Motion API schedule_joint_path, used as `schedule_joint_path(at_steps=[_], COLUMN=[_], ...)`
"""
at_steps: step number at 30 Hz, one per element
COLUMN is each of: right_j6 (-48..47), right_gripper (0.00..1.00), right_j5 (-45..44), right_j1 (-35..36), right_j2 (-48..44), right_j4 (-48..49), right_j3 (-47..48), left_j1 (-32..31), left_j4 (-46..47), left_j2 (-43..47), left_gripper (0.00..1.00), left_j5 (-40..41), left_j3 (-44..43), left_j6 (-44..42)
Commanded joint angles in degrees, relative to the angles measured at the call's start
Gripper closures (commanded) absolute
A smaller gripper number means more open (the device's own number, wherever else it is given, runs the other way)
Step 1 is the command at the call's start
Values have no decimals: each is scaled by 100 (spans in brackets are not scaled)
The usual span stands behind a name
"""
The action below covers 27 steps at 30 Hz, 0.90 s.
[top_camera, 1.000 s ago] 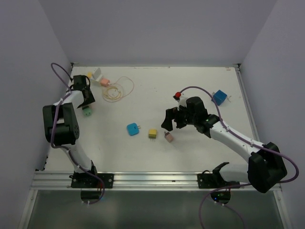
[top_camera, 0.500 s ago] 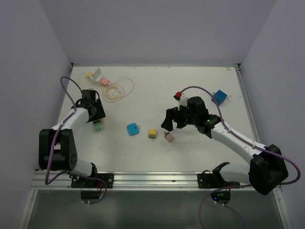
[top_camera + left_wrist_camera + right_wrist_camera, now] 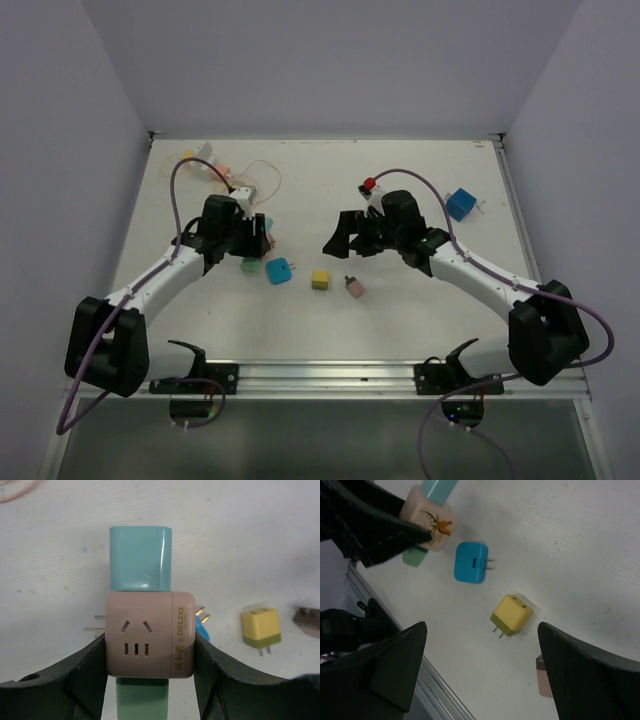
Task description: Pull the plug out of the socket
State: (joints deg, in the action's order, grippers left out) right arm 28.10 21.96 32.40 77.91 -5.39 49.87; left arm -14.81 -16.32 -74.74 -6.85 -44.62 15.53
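**plugfan:** Where's the pink plastic cube socket (image 3: 147, 630) right now?

**yam_guy:** Left of centre over the white table (image 3: 400, 300). The left gripper (image 3: 243, 238) is clamped on its two side faces. There's a teal rounded plastic plug (image 3: 140, 557) on one end and a green plastic plug (image 3: 141, 700) on the opposite one. The right gripper (image 3: 338, 238) hangs nearby with its fingers spread wide, holding nothing.

**plugfan:** Grab where?

**yam_guy:** I'd pinch the teal one's flat sides. It looks light, hard and glossy, so probably slippery. The prongs likely sit tight, so pull straight out, no twisting.
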Motion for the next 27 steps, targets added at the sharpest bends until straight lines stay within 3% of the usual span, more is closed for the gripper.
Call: schedule_joint_path(at_steps=[1, 11, 21, 27], right_j6=[863, 2181, 2884, 3158], right_gripper=[4, 15, 20, 38], right_j5=[-165, -218, 54, 318], right_j1=[29, 99, 161, 161], right_j2=[163, 567, 1042, 1191], right_j4=[512, 1514, 2181, 2622], right_j3=[392, 410, 191, 128], left_j1=[-575, -1937, -2369, -2527], left_j4=[621, 787, 1289, 1447], left_j2=[451, 697, 847, 830], left_gripper=[100, 100, 100, 100], left_j5=[-422, -335, -211, -97], left_j3=[-20, 85, 129, 199], left_j6=[-392, -709, -481, -393])
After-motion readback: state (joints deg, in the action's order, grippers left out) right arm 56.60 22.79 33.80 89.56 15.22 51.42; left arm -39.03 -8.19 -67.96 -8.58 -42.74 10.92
